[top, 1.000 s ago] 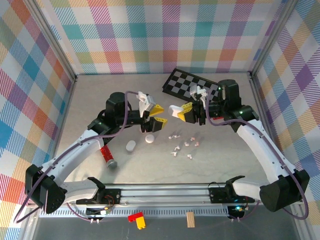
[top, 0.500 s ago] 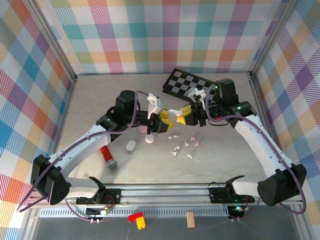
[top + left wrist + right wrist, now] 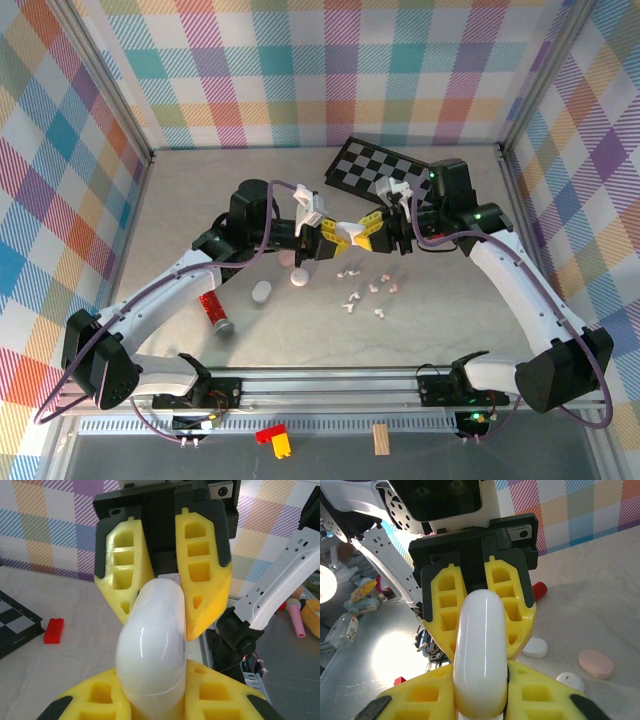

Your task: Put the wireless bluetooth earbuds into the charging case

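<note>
Top external, charging case point(image 3: 348, 231) hanging mid-air, long axis running level, left gripper point(image 3: 337, 237) clamping one end, right gripper point(image 3: 359, 232) flanking the other, its grip unclear, earbuds point(image 3: 365, 290) lying scattered below.

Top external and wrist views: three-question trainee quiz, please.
1. True or false: the white charging case lies on the table.
2. Fill in: in the left wrist view, the small block beside the chessboard is ____.
3. Where are the loose earbuds? A) on the chessboard B) scattered on the table C) inside the case
Key: 1 false, it is held in the air between the left pincer and the right pincer. 2 red. 3 B.
</note>
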